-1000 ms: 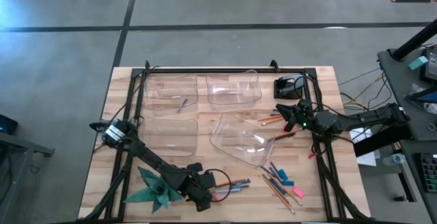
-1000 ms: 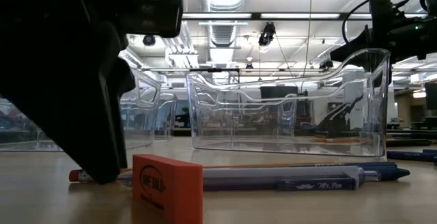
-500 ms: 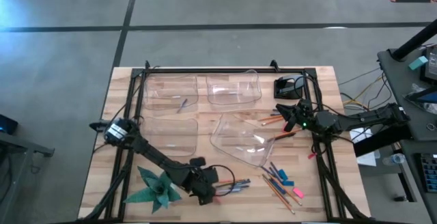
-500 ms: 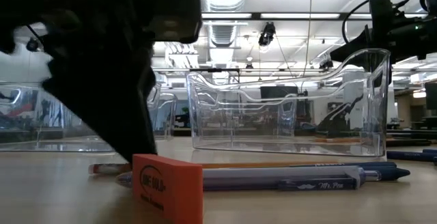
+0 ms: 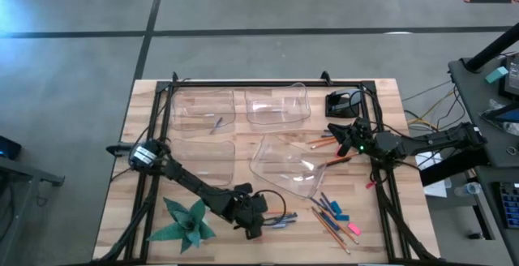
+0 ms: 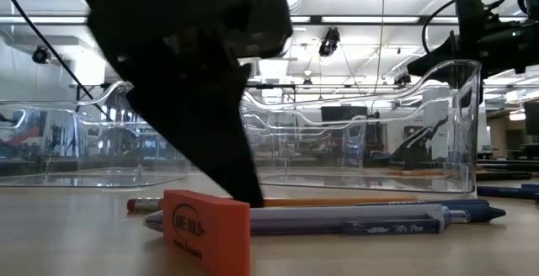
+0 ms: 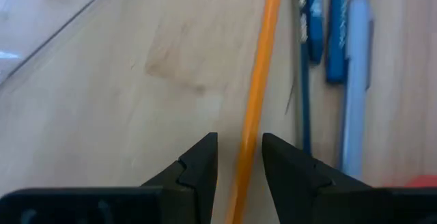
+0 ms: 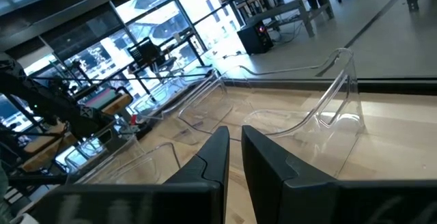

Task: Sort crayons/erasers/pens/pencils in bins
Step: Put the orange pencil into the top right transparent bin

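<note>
Left wrist view: the left gripper straddles an orange pencil at the table's six o'clock, jaws part-spread; neighbouring pens could roll if nudged. Right gripper waits at three o'clock, pressed together.

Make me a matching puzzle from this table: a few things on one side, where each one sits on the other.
Things:
1. left gripper
2. right gripper
3. green paper star
4. orange eraser

Places:
A. near left corner of the table
B. closest to the low camera, in front of the pens
C. astride an orange pencil
D. beside the tilted clear bin

Pairs: 1-C, 2-D, 3-A, 4-B
</note>
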{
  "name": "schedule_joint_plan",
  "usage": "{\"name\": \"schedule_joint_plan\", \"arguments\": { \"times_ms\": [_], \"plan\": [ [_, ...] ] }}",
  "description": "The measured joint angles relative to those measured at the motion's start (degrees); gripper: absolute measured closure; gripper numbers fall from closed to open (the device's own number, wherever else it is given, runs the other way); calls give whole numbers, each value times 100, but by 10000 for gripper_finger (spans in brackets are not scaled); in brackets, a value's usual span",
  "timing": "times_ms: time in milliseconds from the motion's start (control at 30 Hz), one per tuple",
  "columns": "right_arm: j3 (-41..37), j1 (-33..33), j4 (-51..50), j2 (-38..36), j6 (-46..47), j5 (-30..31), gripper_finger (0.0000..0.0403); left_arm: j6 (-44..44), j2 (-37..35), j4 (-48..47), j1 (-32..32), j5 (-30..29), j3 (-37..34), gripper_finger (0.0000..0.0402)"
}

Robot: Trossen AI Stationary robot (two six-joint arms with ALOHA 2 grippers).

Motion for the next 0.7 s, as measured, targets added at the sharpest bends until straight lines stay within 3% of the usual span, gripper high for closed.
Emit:
{"name": "schedule_joint_plan", "arguments": {
  "times_ms": [267, 700],
  "plan": [
    [1, 0, 0, 0, 1, -1, 369, 210, 71, 136, 25, -15, 4, 304],
    [1, -1, -1, 0, 0, -2, 369, 716, 71, 170, 27, 139, -71, 390]
  ]
}}
